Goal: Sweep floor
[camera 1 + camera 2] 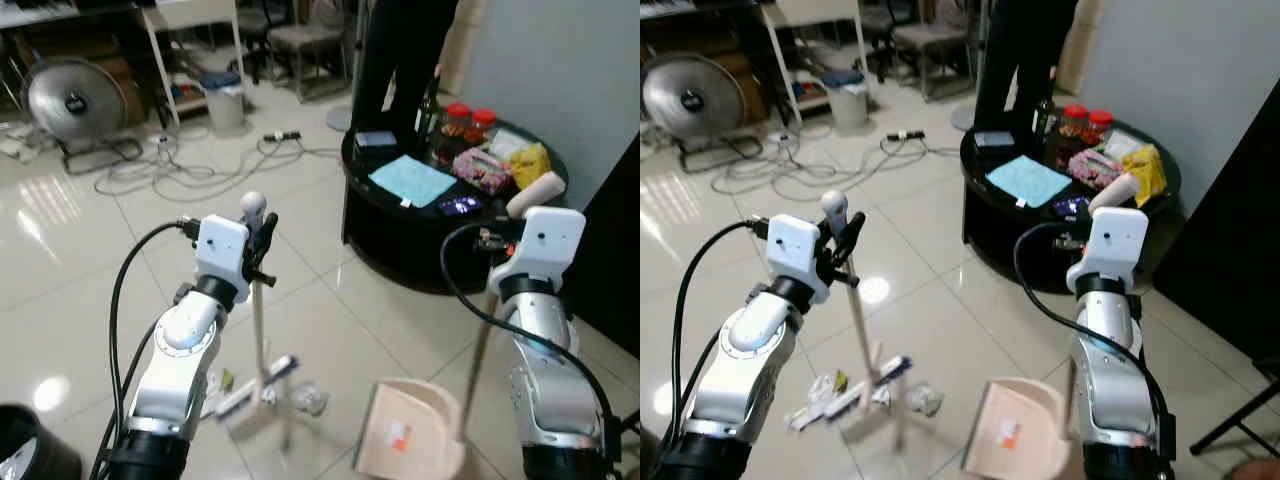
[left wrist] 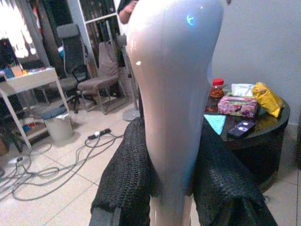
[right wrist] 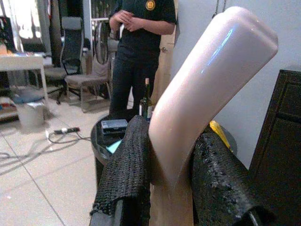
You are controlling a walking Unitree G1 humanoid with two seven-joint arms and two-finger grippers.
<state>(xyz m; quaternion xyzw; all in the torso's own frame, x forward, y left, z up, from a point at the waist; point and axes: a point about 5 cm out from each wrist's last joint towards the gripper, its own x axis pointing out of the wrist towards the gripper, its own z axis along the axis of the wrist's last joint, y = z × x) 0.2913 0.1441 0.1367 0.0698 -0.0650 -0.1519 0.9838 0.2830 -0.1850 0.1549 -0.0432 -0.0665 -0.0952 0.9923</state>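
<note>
Gaping dustpan (image 1: pixel 412 430), bare inside

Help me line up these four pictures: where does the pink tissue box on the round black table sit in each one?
Left eye view: tissue box right of centre, upper area, on the round table.
Right eye view: upper right, same table.
Left wrist view: right side, beside the broom handle.
Right wrist view: not in it.
Shared landmark: the yellow snack bag beside the box.
</note>
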